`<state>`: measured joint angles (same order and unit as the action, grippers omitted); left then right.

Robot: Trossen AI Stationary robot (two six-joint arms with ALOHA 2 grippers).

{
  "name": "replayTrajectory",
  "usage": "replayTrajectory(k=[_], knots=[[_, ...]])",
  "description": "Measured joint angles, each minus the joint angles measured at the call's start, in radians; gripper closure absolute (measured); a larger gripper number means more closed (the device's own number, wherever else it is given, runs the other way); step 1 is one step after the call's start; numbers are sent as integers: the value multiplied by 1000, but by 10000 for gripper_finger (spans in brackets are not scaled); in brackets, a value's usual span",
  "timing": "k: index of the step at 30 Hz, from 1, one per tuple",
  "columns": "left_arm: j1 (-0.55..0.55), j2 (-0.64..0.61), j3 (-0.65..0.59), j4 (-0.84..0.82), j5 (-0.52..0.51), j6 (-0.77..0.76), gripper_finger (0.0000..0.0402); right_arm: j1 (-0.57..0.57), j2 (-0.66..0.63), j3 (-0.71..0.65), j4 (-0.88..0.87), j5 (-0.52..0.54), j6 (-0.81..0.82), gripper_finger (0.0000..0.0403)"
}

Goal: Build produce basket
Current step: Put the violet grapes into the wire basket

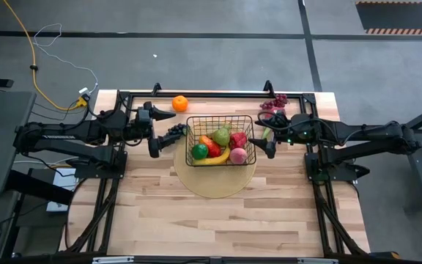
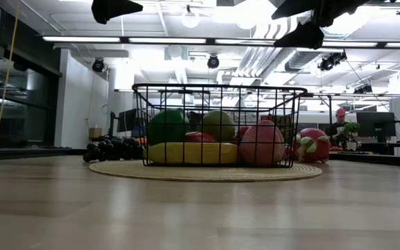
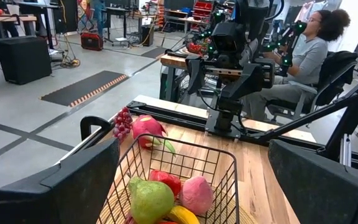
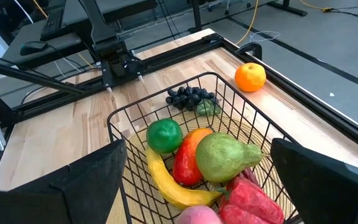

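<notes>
The black wire basket (image 1: 220,139) stands on a round pale disc (image 1: 215,176) at mid-table. In it lie a yellow banana (image 4: 166,180), a green ball (image 4: 164,135), a green pear (image 4: 224,157), a red-orange mango (image 4: 188,155) and a pink peach (image 3: 196,194). On the table outside it are dark grapes (image 1: 174,134) on its left, an orange (image 1: 179,103) and red grapes (image 1: 273,102) toward the far edge, and a pink dragon fruit (image 3: 148,129) on its right. My left gripper (image 1: 154,132) and right gripper (image 1: 270,134) hover open on either side of the basket.
A black rail frame (image 1: 218,93) runs along the table's far edge and sides. Bare wood (image 1: 218,220) fills the near half of the table. A person (image 3: 309,56) sits beyond the table's right side, behind the right arm's base.
</notes>
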<state>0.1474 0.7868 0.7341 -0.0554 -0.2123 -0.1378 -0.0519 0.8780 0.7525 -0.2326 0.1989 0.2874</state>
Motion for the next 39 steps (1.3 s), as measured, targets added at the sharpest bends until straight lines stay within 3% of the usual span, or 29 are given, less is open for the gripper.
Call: replayTrajectory(k=[23, 27, 30, 34, 39], knots=[[0, 0, 0, -10, -32, -13, 5, 0, 0, 0, -3, 0, 27, 15], [23, 35, 41, -182, -171, -129, 5, 0, 0, 0, -4, 0, 26, 15], [96, 105, 85, -388, -198, -210, 5, 0, 0, 0, -4, 0, 26, 15], [237, 202, 93, -468, -14, -224, 5, 0, 0, 0, -4, 0, 26, 15], [426, 361, 93, -525, 207, -81, 5, 0, 0, 0, -9, 0, 26, 15]])
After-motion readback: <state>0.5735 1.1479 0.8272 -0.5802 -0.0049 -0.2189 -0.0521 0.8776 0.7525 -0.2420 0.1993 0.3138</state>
